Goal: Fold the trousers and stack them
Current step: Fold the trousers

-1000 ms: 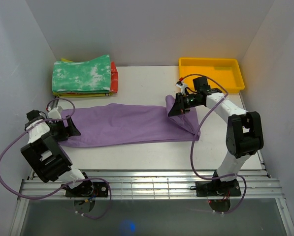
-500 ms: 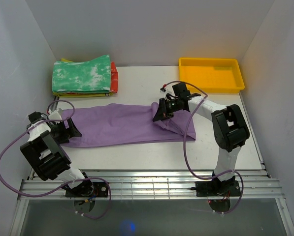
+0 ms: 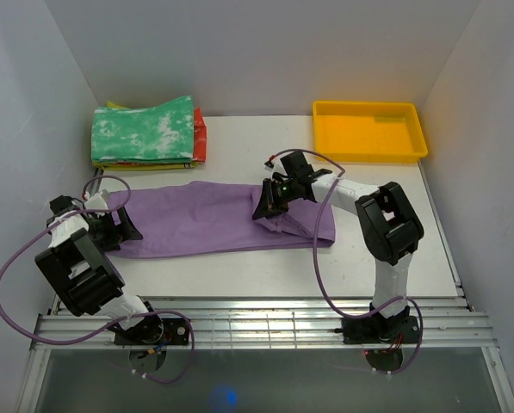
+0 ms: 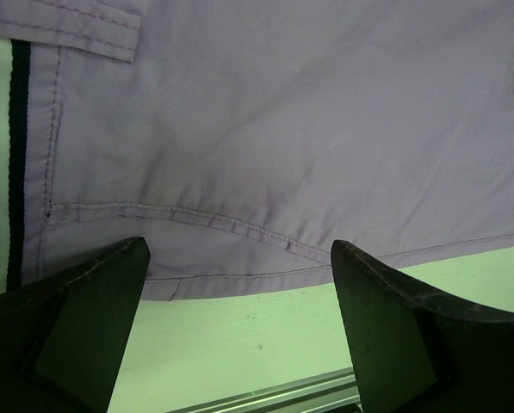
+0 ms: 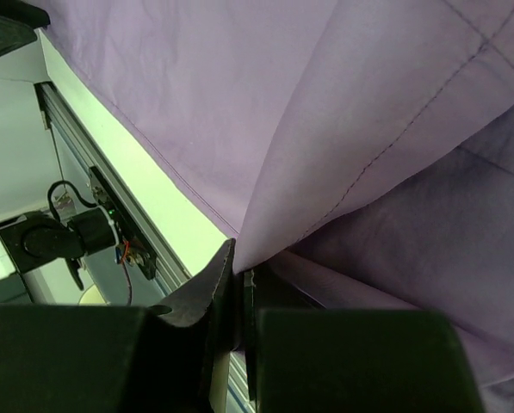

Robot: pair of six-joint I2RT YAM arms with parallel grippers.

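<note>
Garment stack and yellow tray flank room behind trousers.

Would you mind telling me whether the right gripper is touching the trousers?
Touching. The right wrist view shows the right gripper shut on a fold of the trousers, the cloth pinched between its fingers.

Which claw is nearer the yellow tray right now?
Right. The right claw pinches the trousers mid-table, left of the yellow tray and closer to the bases; the left claw sits open at the trousers' far left end.
</note>
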